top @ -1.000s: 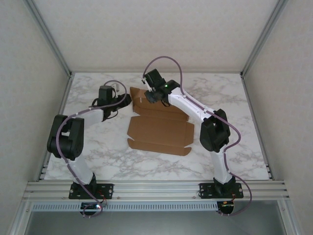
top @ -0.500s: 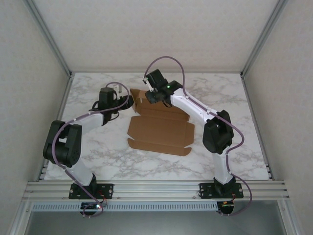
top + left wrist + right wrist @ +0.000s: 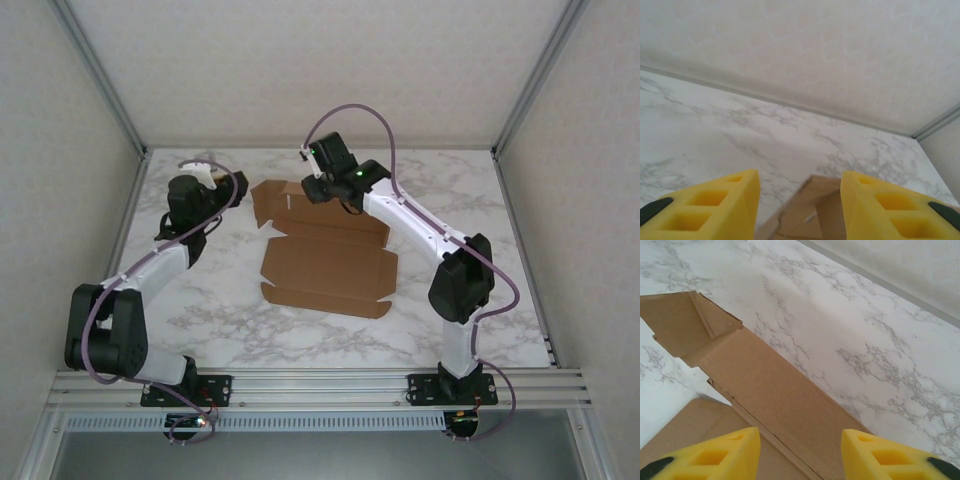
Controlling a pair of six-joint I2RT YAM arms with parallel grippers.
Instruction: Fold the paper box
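Observation:
The paper box (image 3: 325,268) lies unfolded on the marble table, a flat brown sheet with its back flaps slightly raised at the far left corner. My left gripper (image 3: 203,188) hangs left of that corner, apart from it and open. In the left wrist view the box's corner (image 3: 812,207) shows low between the yellow fingers (image 3: 735,195) of the gripper (image 3: 800,181). My right gripper (image 3: 318,183) hovers over the box's back edge, open and empty. In the right wrist view the back flap (image 3: 775,385) runs diagonally beneath the gripper (image 3: 800,434).
Pale walls with aluminium posts (image 3: 100,75) close in the table on the left, back and right. A metal rail (image 3: 320,385) runs along the near edge by the arm bases. Bare marble (image 3: 470,200) lies right of the box and in front of it.
My left arm has pulled back to the left, away from the box's far left corner. The right gripper has lifted and shifted toward the back wall, its fingers spreading wider.

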